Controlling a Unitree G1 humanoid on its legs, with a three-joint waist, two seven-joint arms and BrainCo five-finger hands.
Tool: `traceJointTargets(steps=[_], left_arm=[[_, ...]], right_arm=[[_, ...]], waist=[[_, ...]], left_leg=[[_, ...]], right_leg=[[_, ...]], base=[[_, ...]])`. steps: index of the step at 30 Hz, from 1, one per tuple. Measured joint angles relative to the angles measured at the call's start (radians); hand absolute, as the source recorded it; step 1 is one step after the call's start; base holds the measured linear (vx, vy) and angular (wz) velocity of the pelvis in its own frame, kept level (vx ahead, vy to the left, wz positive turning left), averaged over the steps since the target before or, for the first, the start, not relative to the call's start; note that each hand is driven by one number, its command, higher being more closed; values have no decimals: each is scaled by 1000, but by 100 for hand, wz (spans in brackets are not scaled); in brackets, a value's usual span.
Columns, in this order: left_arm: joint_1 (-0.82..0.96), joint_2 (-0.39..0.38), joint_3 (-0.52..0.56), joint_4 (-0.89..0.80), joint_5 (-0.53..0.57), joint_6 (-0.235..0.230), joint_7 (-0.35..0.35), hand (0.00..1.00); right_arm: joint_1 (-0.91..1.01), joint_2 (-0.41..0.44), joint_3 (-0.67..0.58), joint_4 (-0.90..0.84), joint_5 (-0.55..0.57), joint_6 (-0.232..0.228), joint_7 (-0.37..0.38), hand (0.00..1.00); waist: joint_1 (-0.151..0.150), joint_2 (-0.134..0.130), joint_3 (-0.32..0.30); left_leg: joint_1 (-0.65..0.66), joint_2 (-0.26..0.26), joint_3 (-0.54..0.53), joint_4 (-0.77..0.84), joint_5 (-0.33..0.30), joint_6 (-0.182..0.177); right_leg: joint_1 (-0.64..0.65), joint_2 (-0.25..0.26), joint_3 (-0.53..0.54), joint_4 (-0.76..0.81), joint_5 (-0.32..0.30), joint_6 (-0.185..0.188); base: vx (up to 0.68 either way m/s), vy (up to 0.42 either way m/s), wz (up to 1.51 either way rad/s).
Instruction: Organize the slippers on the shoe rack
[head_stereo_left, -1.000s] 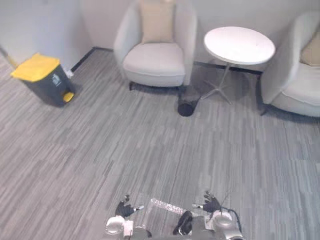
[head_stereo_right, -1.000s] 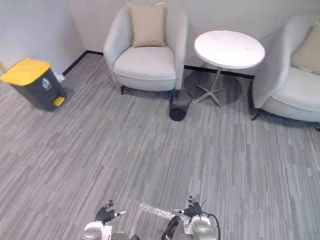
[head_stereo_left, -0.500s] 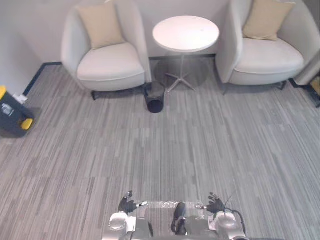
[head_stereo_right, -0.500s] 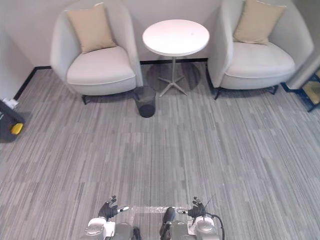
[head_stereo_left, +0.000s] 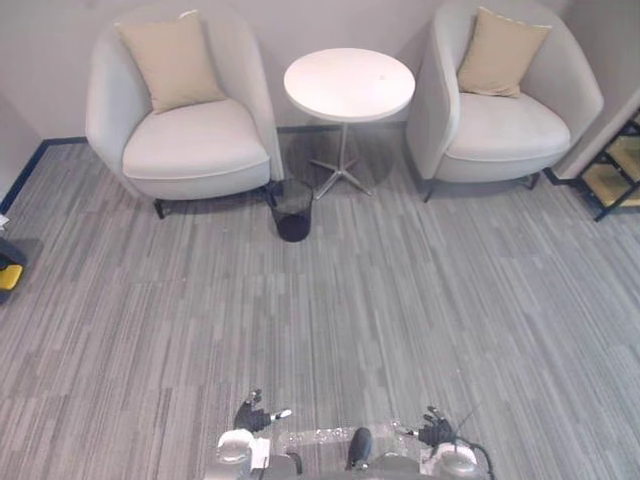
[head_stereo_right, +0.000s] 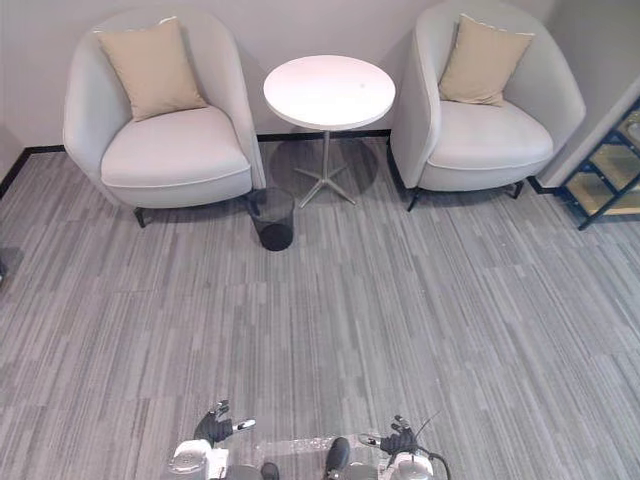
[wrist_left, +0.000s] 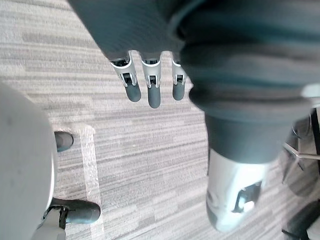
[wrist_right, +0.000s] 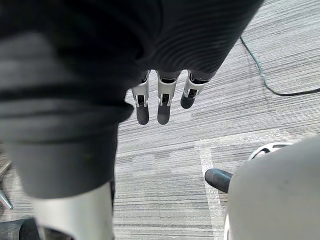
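The carpet (head_stereo_left: 400, 300) is matt grey with a streaked woven pile. Pale matt cloth covers the left armchair (head_stereo_left: 190, 150) and the right armchair (head_stereo_left: 500, 125). The round table (head_stereo_left: 349, 83) has a smooth white top. The shoe rack (head_stereo_left: 612, 178) shows wood-like shelves in a dark frame.

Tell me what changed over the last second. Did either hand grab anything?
The camera swung to the robot's right, and both hands moved too. The yellow-lidded bin slid to the view's left edge, the left armchair, round white table and right armchair now sit centred, and a black-framed rack shows at the right edge. Nothing on the floor itself moved. The left hand and right hand stay low, open and empty.
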Motion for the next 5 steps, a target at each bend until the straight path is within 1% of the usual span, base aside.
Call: traceJointTargets(steps=[5], left_arm=[[0,1,19,15,-1,-1,5,0]], right_arm=[[-4,1,-6,14,-1,1,1,0]], waist=[[6,-1,-2]], left_leg=[[19,-12,-19,0,0,0]], right_leg=[[31,-9,-14,-8,-4,6]], base=[[50,45,10]])
